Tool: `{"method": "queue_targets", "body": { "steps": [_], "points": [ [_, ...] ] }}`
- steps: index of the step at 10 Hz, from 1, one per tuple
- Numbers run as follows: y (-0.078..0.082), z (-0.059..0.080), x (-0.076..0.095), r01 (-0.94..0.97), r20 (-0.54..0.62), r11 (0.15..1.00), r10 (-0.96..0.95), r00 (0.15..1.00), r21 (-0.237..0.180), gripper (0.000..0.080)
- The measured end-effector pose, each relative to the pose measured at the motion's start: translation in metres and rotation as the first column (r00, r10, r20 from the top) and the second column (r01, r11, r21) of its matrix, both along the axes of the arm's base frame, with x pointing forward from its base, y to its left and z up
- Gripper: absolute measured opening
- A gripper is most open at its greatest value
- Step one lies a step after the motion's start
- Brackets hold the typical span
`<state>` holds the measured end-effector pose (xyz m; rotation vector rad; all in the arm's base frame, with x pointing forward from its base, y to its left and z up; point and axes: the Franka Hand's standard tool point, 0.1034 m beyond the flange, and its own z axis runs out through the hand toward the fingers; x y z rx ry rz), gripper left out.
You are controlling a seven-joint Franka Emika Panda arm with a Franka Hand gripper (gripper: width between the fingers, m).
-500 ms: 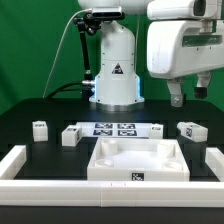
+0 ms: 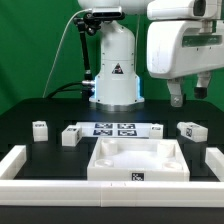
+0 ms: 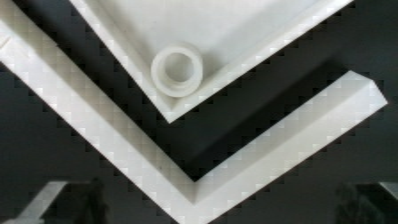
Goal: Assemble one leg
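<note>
Claw (image 2: 189, 97) spread wide, empty, held high; leg (image 2: 187, 130) bears b&w sq. tag.

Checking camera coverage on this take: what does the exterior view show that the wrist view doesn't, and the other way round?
Only the exterior view: the robot's base, the marker board and several small loose posts, such as the leg. Only the wrist view: a round socket, seen close up. Both: the white panel whose corner holds that socket, and the white rail beside it.
</note>
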<state>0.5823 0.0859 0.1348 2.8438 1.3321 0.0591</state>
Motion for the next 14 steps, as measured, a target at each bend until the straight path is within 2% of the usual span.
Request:
{"method": "queue_targets", "body": {
  "steps": [2,3,5,7,8,11,12,14],
  "points": [
    [0.000,-0.002,-0.002,-0.013,-0.002,1.000,0.013,1.000,-0.002,0.0650],
    [0.000,-0.007,-0.008,-0.058,-0.002,0.998,0.058,0.998,-0.002,0.0650],
    [-0.007,-0.025,-0.026,-0.187,-0.035,0.982,0.187,0.982,-0.004,0.0650],
    [-0.018,-0.050,-0.041,-0.313,-0.068,0.950,0.313,0.947,0.009,0.0650],
    [-0.024,-0.057,-0.044,-0.270,-0.081,0.963,0.271,0.959,0.023,0.0650],
    [-0.025,-0.058,-0.044,-0.283,-0.076,0.959,0.284,0.956,0.022,0.0650],
    [-0.025,-0.061,-0.044,-0.337,-0.043,0.941,0.338,0.940,0.018,0.0650],
    [-0.028,-0.072,-0.061,-0.470,-0.026,0.883,0.470,0.882,0.009,0.0650]
  ]
}}
